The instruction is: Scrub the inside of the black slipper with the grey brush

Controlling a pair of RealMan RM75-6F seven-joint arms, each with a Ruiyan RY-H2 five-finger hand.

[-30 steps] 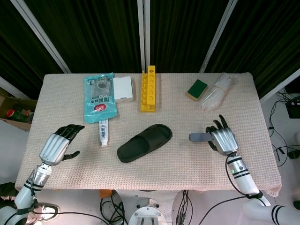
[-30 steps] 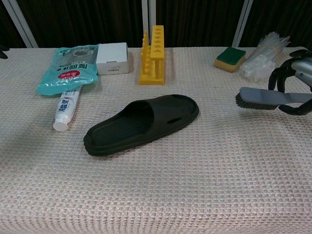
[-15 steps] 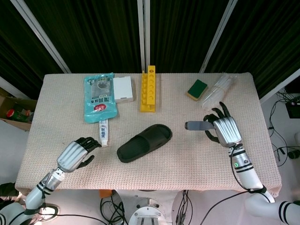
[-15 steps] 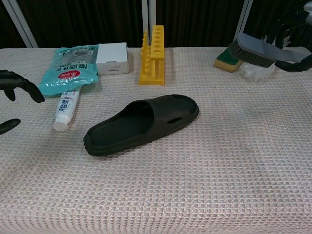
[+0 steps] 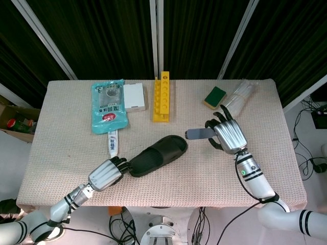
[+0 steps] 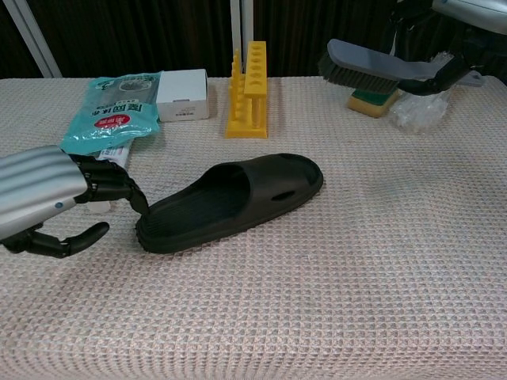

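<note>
The black slipper (image 5: 157,154) (image 6: 230,203) lies flat on the cloth near the middle, its toe pointing to the upper right. My left hand (image 5: 106,174) (image 6: 47,198) is at the slipper's heel end, fingers spread and reaching the heel rim, holding nothing. My right hand (image 5: 228,137) (image 6: 459,32) grips the handle of the grey brush (image 5: 199,133) (image 6: 368,70), raised above the table to the right of the slipper's toe. The brush bristles face down and its head points left.
A yellow rack (image 5: 161,96) stands behind the slipper. A teal pouch (image 5: 108,106), a white box (image 5: 135,97) and a toothpaste tube (image 5: 113,143) lie at the back left. A green and yellow sponge (image 5: 215,97) and a clear bag (image 5: 237,98) sit at the back right.
My left hand has moved right across the cloth to the slipper's heel. My right hand has lifted the brush and carried it left, toward the slipper.
</note>
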